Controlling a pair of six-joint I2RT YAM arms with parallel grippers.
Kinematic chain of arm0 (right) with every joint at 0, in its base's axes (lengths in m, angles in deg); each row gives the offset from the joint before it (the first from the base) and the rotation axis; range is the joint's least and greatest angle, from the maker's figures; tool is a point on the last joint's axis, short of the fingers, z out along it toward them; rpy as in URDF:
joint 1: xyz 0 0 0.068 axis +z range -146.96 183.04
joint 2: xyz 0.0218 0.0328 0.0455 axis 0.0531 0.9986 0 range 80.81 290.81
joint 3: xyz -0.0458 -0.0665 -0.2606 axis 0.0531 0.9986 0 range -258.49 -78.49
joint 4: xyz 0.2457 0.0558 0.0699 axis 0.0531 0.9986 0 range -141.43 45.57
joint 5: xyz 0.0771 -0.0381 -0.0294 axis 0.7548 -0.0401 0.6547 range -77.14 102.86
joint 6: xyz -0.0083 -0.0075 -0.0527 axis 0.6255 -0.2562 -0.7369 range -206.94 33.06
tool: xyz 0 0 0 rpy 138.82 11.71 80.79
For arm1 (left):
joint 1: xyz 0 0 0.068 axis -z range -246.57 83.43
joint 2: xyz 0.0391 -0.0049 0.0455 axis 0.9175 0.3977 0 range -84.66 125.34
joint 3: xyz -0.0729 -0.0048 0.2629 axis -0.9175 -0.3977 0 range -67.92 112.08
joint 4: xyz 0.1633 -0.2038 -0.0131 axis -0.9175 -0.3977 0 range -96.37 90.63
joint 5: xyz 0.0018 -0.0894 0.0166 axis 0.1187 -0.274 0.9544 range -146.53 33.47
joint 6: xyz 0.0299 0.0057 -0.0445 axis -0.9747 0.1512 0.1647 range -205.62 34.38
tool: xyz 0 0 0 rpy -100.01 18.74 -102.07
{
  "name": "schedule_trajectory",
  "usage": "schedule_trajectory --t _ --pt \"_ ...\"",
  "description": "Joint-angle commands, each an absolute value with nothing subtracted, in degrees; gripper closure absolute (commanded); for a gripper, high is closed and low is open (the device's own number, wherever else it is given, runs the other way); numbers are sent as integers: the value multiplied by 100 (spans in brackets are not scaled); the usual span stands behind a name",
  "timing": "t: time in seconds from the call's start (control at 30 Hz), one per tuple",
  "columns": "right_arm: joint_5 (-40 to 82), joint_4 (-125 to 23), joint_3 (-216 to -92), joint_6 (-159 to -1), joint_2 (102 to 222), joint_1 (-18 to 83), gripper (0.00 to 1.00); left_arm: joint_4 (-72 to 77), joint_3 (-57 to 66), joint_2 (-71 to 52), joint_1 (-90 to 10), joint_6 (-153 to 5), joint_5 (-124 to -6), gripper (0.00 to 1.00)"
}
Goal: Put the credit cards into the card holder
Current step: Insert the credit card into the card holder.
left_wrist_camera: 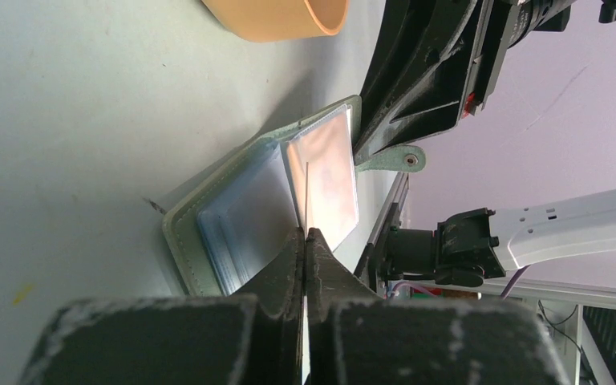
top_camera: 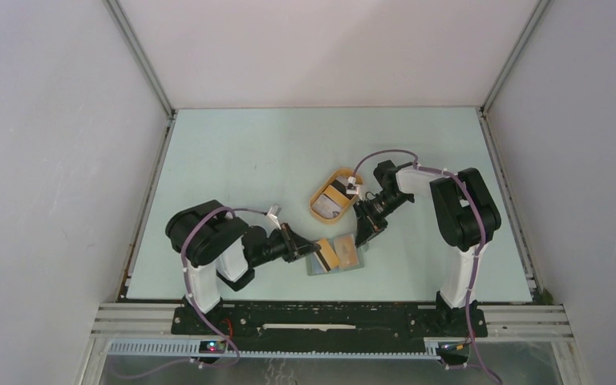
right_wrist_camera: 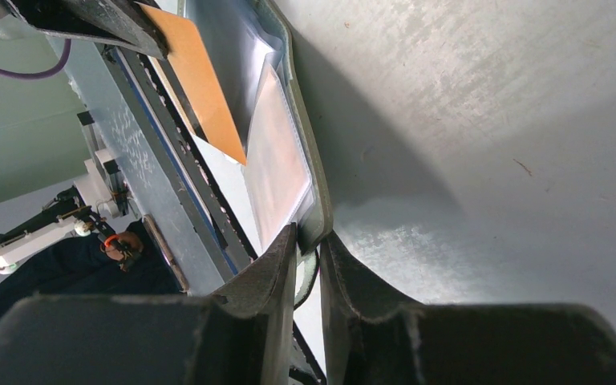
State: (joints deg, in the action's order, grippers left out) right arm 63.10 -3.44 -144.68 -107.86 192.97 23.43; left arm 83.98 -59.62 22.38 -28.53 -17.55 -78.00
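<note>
White panel walls (top_camera: 48, 160) box in pale green table (top_camera: 241, 160). Orange oval tray (top_camera: 316, 212) sits mid-table, holding cards. Grey-green card holder (top_camera: 350, 250) lies open by near edge, centre, with right gripper (right_wrist_camera: 309, 250) clamped on its rim. Jaws of left gripper (left_wrist_camera: 306, 237) are together, pinching tan card (top_camera: 326, 255) over holder's clear sleeves.

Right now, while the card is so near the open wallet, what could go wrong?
1. The left gripper holds the card by one end; if it meets a lip of the clear sleeves instead of an opening, it may bend or slip.
2. The right gripper pinches only the rim of the card holder, so a push could pull it free.
3. Both grippers work close together and might collide.
</note>
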Motion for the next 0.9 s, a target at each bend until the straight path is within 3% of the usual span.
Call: schedule_trajectory --t 0.0,0.87 --pt "6393 -274 -14660 -10894 19340 2389 75 8685 -5776 2366 -2888 -1725 -7916 100" --pt "6454 -239 -14700 -10896 19375 2417 75 8646 -5457 3013 -2872 -1321 -8232 100"
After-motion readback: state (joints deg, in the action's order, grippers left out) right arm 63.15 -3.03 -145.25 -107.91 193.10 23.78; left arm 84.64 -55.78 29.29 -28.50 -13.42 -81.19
